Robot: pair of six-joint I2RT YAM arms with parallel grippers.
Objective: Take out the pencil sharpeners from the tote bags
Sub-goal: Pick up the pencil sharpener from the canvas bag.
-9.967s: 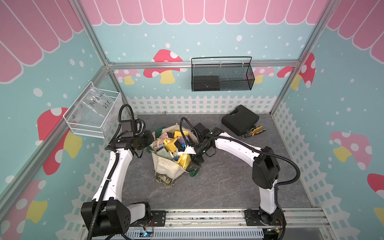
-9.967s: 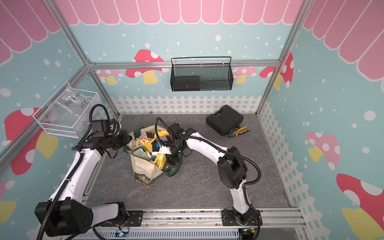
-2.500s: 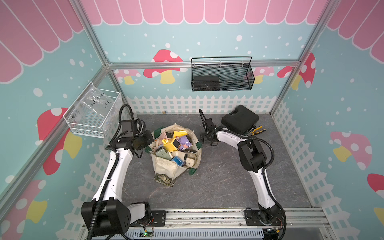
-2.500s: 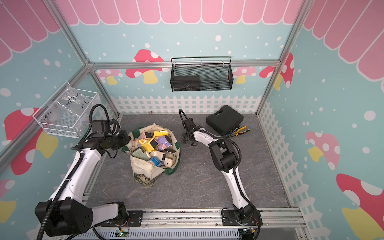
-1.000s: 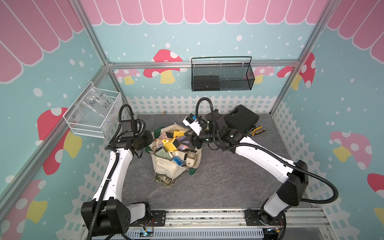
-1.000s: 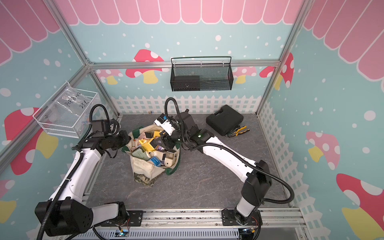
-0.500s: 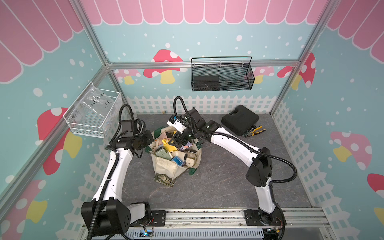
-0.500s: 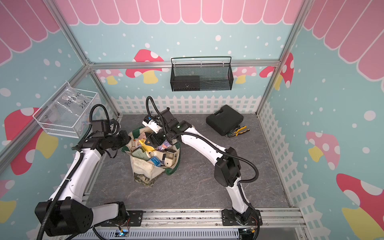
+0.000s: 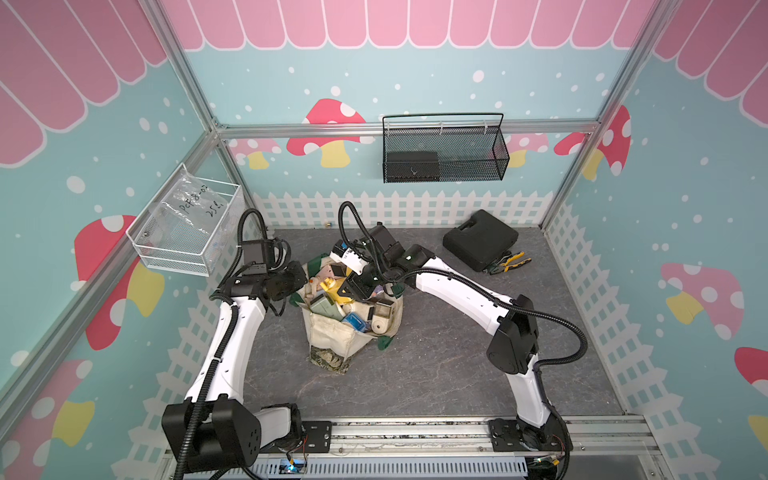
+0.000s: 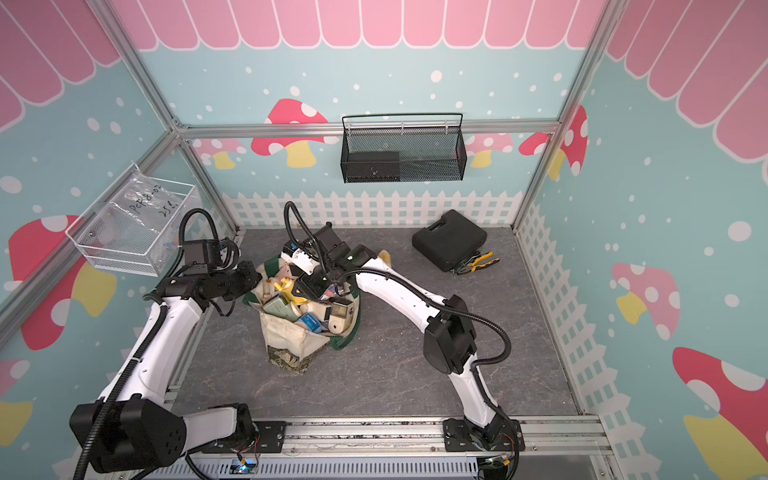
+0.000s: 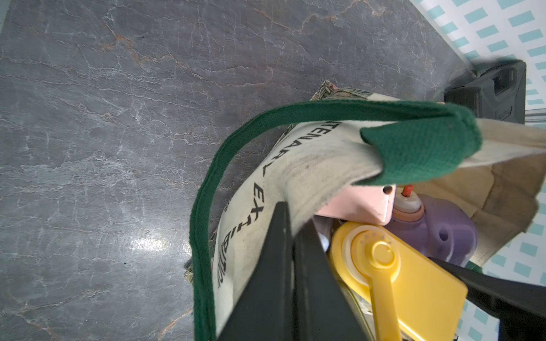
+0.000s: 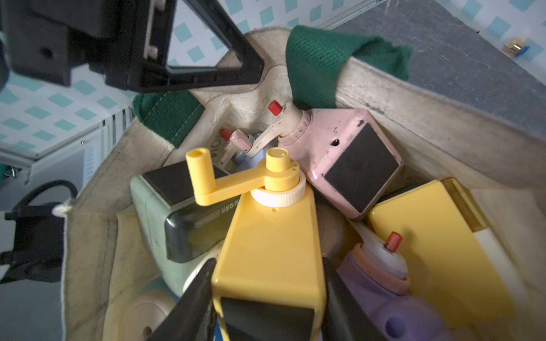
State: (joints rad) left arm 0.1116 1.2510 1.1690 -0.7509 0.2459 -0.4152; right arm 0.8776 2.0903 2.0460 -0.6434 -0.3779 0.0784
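Two arms meet at one cream tote bag, which stands open near the middle of the grey tabletop with pencil sharpeners piled in it up to the rim.

The left tool reaches the bag from the side. In the left wrist view its black fingers are pressed together on the canvas edge beside the dark lettering, pinching the rim of the bag. A dark green strap loops out past them.

The right tool points down into the mouth of the bag. In the right wrist view, the right tool has one finger against each side of a yellow sharpener, gripping its boxy body. That sharpener lies inside the bag, among the others, with its yellow crank handle sticking out on top.

Around it in the same view are a pink sharpener with a dark panel and a red-tipped crank, a sage green sharpener with a dark window, a purple sharpener and another yellow one. All of them are inside the canvas walls. In both top views a blue sharpener shows near the front rim of the bag.

Well apart from the bag, by the back fence, a black case lies flat with yellow-and-black pliers just beside it. A black mesh basket hangs on the back wall and a white wire basket on the side wall.
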